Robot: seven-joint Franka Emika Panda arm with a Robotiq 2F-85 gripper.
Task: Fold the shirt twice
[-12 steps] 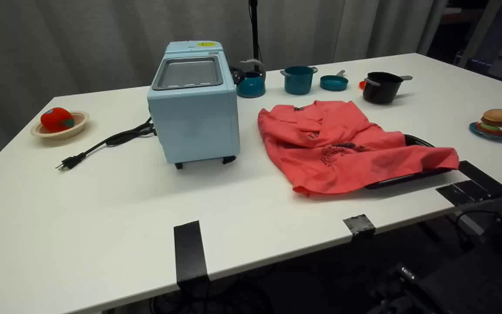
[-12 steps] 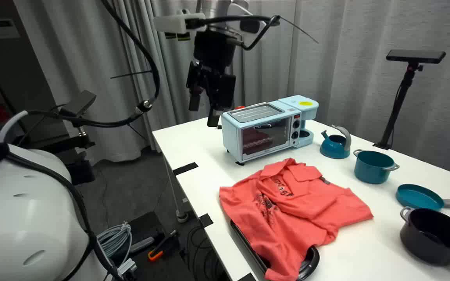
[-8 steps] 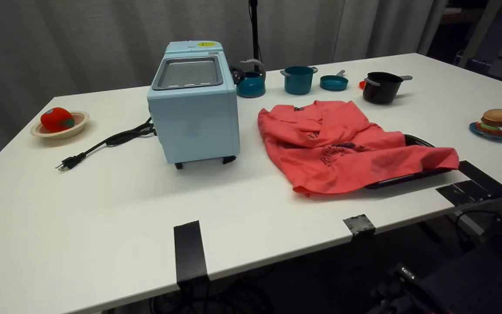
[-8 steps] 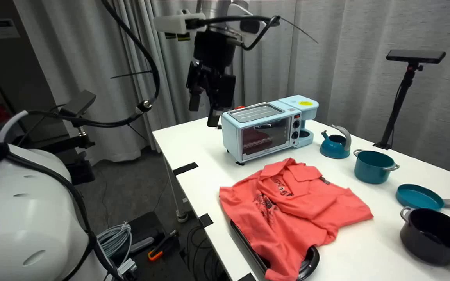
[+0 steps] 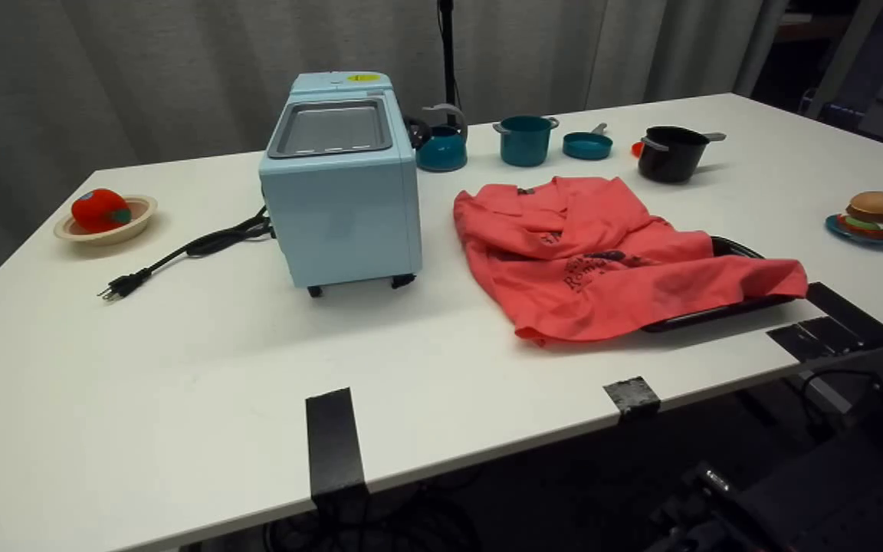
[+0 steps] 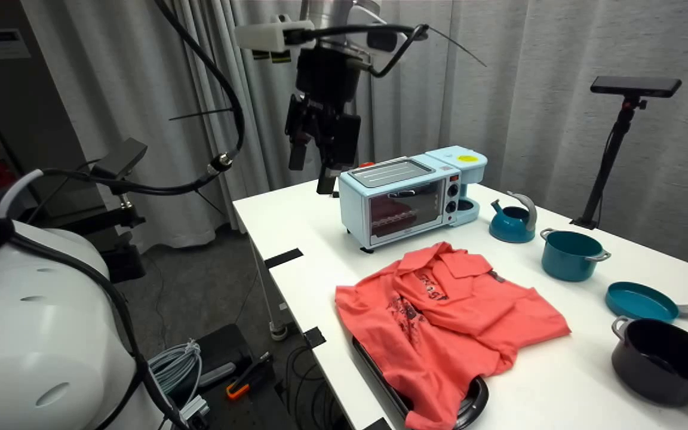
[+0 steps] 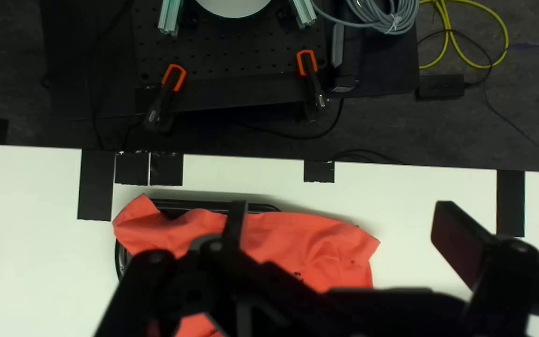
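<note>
Can see shirt (image 6: 439,316) rumpled well below gripper (image 6: 312,169), draped partly over black tray (image 6: 480,400). Looks prob. unfolded — leaves both folds to do. Can make out fingers (image 7: 454,241) spread apart w/ nothing held. Can't tell crease from part-fold — nor see most of black tray under shirt, nor shirt behind gripper in wrist view.

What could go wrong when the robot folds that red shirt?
The shirt lies partly over a black tray, so tugging it might drag the tray toward the edge of the table. The cloth is rumpled, so the folds could come out crooked. And the blue toaster oven stands near it, so the open gripper could bump the oven on the way.
</note>
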